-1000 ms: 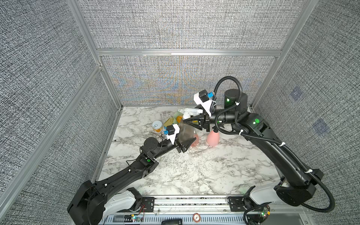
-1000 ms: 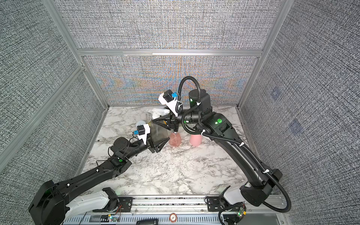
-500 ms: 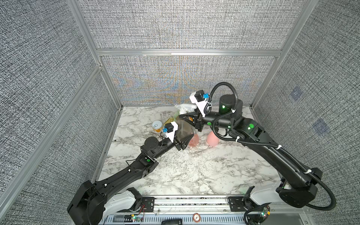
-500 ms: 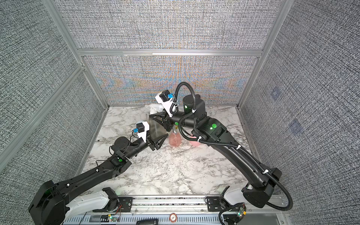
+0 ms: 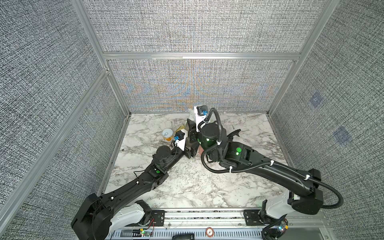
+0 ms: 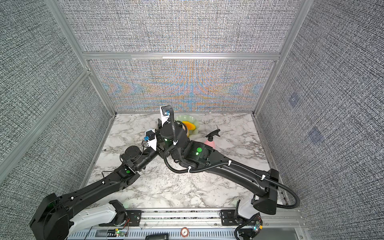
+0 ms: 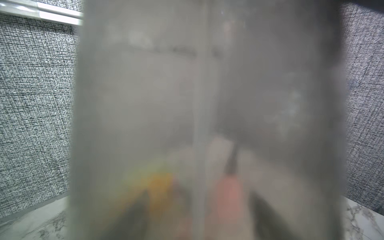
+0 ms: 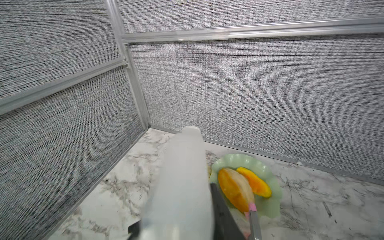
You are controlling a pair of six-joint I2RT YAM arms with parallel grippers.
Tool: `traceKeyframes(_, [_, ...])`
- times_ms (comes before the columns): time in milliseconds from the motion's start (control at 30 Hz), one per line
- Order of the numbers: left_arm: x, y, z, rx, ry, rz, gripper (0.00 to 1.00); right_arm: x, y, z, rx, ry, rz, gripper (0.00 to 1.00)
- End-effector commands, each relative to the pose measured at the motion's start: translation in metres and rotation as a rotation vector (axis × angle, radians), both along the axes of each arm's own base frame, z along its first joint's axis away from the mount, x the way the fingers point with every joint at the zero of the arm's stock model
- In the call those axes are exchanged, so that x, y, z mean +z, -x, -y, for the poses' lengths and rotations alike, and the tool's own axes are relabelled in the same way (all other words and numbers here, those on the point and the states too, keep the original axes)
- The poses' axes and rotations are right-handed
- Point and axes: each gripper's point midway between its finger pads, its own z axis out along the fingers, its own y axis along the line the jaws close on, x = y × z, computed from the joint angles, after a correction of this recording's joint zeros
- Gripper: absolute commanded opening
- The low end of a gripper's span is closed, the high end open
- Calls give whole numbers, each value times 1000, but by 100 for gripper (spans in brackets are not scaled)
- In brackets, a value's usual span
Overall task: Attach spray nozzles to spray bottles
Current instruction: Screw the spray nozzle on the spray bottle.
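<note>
The smoky grey translucent spray bottle [image 7: 145, 104] fills the left wrist view, with my left gripper [image 7: 199, 220] shut on it; in a top view the bottle [image 5: 189, 143] is held up over mid-table. My right gripper [image 8: 174, 205] is shut on the pale whitish nozzle [image 8: 182, 176] and hangs right above that bottle [image 5: 192, 129]. The pastel pink bottle [image 6: 209, 143] stands to the right with the black nozzle [image 6: 213, 134] on it. A sliver of the clear pink bottle [image 5: 200, 150] shows under my right arm. A grey-and-pink piece [image 8: 252, 214] sits by the right finger [image 8: 222, 214].
A pale green scalloped plate [image 6: 194, 121] with orange fruit slices [image 8: 234, 187] lies behind the grippers near the back wall. A small tin can [image 5: 168, 134] stands left of the left wrist. Fabric walls close in on three sides.
My right arm has swung left and forward with the pale nozzle, from beside the grey bottle to over it, and now covers the clear pink bottle. The left arm has barely moved.
</note>
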Motion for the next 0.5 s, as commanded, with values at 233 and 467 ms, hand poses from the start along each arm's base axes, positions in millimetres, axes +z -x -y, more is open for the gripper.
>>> traceKeyframes(233, [37, 3, -12, 50, 85, 124, 39, 5, 26, -28, 228, 41, -34, 52])
traceKeyframes(467, [37, 8, -11, 24, 96, 142, 40, 11, 73, -18, 495, 101, -31, 76])
